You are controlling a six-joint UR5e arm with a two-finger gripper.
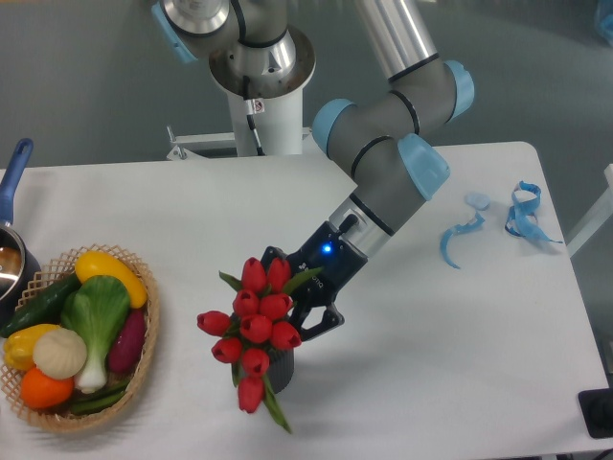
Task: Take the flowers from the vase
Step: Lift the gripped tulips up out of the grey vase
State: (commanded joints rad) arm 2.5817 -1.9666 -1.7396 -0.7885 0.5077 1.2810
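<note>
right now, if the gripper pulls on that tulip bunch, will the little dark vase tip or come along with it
Probably it could. The vase looks short and narrow under a much wider bunch, so likely top-heavy. The flowers already lean to one side. The gripper sits against the bunch's side, so a sideways pull may tip it.
</note>
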